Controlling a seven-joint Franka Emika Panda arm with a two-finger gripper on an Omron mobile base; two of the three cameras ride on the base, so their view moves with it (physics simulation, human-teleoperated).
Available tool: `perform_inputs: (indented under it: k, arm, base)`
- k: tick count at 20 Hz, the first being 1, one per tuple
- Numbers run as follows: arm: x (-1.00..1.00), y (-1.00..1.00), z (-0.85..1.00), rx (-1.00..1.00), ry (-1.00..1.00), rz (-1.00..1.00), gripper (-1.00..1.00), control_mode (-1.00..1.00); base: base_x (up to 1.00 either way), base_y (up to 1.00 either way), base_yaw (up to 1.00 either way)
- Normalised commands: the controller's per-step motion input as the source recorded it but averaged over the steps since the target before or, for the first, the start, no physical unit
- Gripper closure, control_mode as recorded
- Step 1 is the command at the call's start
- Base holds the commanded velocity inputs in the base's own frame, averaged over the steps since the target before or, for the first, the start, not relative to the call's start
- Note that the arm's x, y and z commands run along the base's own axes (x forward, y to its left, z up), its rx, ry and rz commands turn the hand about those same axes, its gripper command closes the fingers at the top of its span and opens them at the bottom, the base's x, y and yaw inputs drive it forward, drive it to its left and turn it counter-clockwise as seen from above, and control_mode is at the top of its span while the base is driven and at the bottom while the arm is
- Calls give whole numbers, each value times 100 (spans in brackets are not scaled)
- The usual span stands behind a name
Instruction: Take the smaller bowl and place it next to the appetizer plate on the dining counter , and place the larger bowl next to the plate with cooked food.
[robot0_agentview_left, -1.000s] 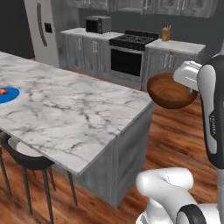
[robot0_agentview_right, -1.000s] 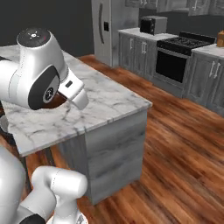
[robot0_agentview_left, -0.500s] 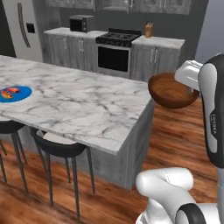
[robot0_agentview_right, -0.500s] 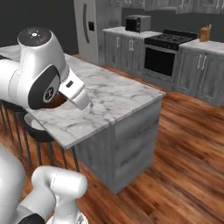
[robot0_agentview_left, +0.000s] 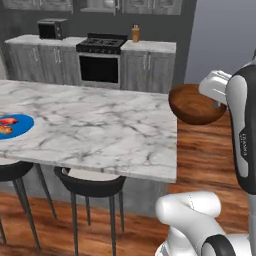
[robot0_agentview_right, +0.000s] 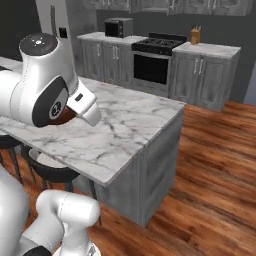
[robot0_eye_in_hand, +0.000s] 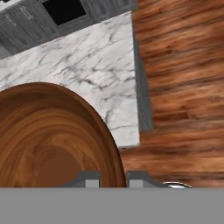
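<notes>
The smaller bowl (robot0_agentview_left: 194, 106), glossy reddish-brown wood, hangs in the air just off the right end of the dining counter (robot0_agentview_left: 100, 125), higher than its top. My gripper (robot0_agentview_left: 215, 90) is shut on the bowl's right rim. In the hand view the bowl (robot0_eye_in_hand: 48, 140) takes up the lower left, and my gripper (robot0_eye_in_hand: 113, 178) pinches its rim above the counter's corner (robot0_eye_in_hand: 87, 65). The plate with cooked food (robot0_agentview_left: 12, 126), bright blue, lies at the counter's far left. Under my arm in the right base view a sliver of the bowl (robot0_agentview_right: 62, 118) peeks out. The appetizer plate and the larger bowl are out of view.
Black stools (robot0_agentview_left: 90, 182) stand under the counter's near edge. Behind the counter run grey cabinets with a stove (robot0_agentview_left: 102, 60), a microwave (robot0_agentview_left: 52, 28) and a knife block (robot0_agentview_left: 135, 33). Open wooden floor (robot0_agentview_right: 210, 165) lies to the right of the counter's end.
The whole picture has shifted, so the base has moved: the back cabinets and stove slid left in the left base view. The bowl stays gripped in the same spot relative to the arm.
</notes>
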Motion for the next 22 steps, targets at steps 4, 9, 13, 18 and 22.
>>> perform_inputs:
  k: [4,9,13,18,22]
  arm:
    - [0,0,0,0,0,0,100,100]
    - [0,0,0,0,0,0,100,100]
    - [0,0,0,0,0,0,100,100]
    - [0,0,0,0,0,0,100,100]
    - [0,0,0,0,0,0,100,100]
  base:
    - [8,100,-46]
    - [0,100,-37]
    - [-2,100,-22]
    - [-17,100,-13]
    - [-15,100,-13]
